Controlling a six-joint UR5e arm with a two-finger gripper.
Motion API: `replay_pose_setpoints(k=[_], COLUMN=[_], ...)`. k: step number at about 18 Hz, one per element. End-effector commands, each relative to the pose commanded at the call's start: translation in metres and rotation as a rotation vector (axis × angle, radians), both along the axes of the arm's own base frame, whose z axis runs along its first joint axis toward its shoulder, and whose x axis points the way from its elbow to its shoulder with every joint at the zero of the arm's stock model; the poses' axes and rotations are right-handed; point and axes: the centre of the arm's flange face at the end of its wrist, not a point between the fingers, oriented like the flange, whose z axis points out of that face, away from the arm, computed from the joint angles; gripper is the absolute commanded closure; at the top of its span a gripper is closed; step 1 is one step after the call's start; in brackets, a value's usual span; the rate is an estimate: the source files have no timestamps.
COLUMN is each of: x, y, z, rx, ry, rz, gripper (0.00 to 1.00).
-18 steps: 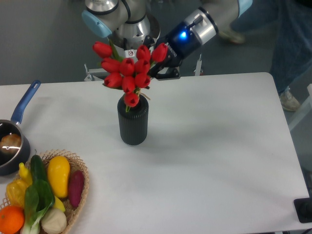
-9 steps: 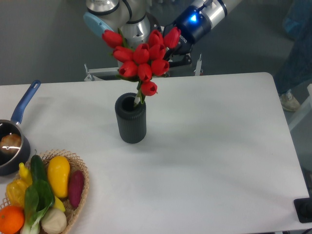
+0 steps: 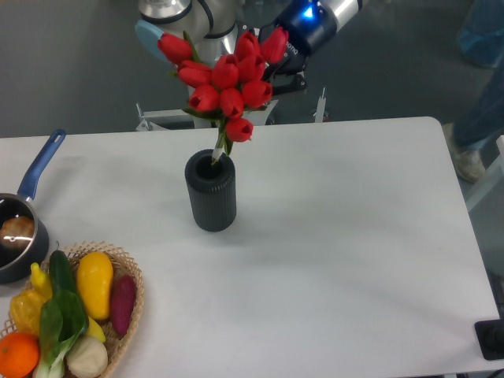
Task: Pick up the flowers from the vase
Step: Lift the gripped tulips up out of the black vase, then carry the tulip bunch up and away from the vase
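Observation:
The flowers [image 3: 227,85], a bunch of red tulips with green leaves, hang raised above the vase [image 3: 211,192]. Their pale stems [image 3: 220,149] still dip into the vase's round mouth. The vase is dark, ribbed and upright on the white table [image 3: 339,236]. My gripper [image 3: 272,72] comes in from the upper right, behind the blooms, and is shut on the flowers. The blooms hide most of its fingers.
A blue-handled saucepan [image 3: 17,228] sits at the left edge. A wicker basket [image 3: 126,315] of vegetables and fruit stands at the front left. The robot base [image 3: 189,24] rises behind the table. A person's legs [image 3: 480,87] show at the far right.
The gripper has lifted almost straight up with the flowers. The blooms rose clear of the vase's rim, leaving only the stem ends inside. The vase shifted slightly.

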Motion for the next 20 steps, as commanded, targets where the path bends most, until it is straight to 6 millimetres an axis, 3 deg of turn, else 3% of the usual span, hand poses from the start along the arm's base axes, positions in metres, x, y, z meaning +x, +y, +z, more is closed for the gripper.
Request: replay_pose_setpoints(k=[3,9,13,16,20], x=[-0.029,-0.098,-0.11,-0.127,-0.136], y=[-0.022,-0.035,-0.033,-0.037,-0.049], z=[-0.003,-0.018,-0.012,-0.032,-0.04], rx=[-0.002,-0.006,-0.041,-0.106,-0.133], ry=[0.002,0.045,0.12,0.16,0.161], rz=[0.058,0.094,0.068,0.043,0.054], gripper=[0.95,0.95,0.95,0.95,0.95])
